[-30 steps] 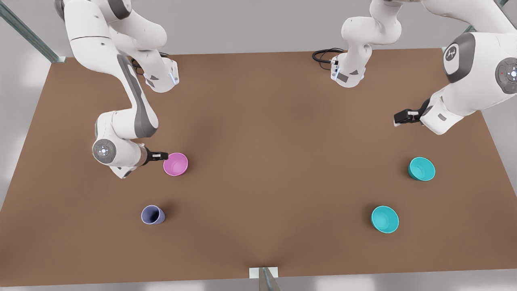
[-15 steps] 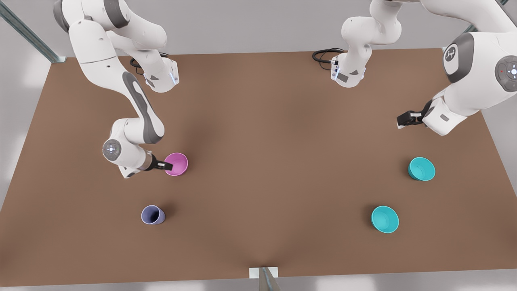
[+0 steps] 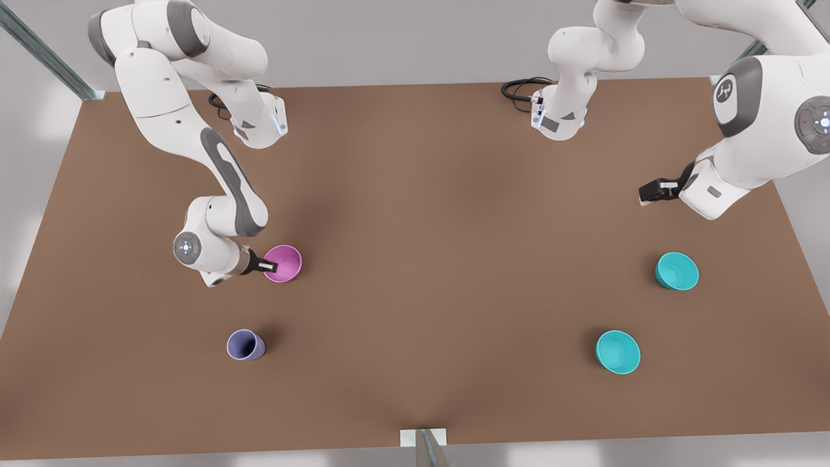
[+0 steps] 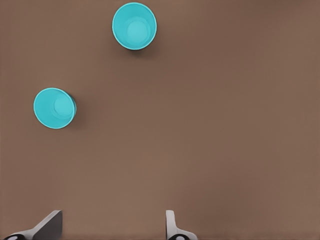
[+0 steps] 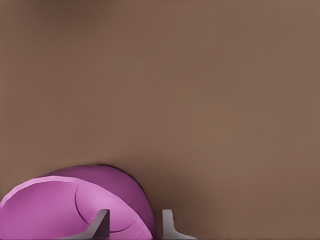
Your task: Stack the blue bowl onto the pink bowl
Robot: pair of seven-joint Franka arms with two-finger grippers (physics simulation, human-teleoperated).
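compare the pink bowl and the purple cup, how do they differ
The pink bowl is wider and magenta; the purple cup is narrower and greyish-purple. The right gripper straddles the pink bowl's rim; the cup stands untouched. Both sit upright on the table.

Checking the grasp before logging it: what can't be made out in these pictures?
1. Right wrist view: the pink bowl is cut off by the picture's edge.
2. Front view: the right gripper covers part of the pink bowl's rim.
3. The left gripper, open, waits; which of the two teal bowls it will take is unclear.
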